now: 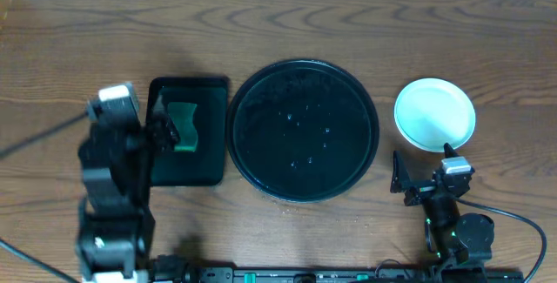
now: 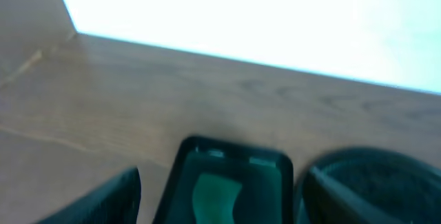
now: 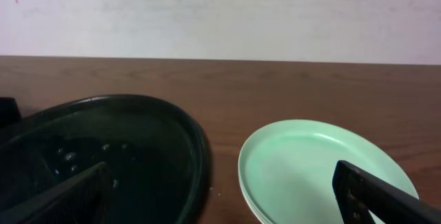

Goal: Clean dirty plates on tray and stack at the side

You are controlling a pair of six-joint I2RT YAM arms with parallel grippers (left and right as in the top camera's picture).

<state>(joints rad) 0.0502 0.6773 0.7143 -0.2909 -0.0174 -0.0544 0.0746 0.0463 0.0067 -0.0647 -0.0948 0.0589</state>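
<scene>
The round black tray (image 1: 302,130) sits mid-table with no plates on it, only a few water drops. The plates (image 1: 435,113) are stacked to its right; the top one (image 3: 317,169) is pale mint and shows no smear. My right gripper (image 1: 424,165) hovers just in front of the stack, open and holding nothing; in the right wrist view the right gripper (image 3: 220,207) spans the gap between the tray's (image 3: 186,148) rim and the stack. My left gripper (image 1: 162,129) stands open over the small rectangular tray, and the left gripper (image 2: 220,214) frames a green sponge (image 2: 216,195).
The small rectangular black tray (image 1: 209,165) lies left of the round tray with the green sponge (image 1: 184,126) in it. Cables run along the table's front edge by both arm bases. A pale wall lies past the far edge.
</scene>
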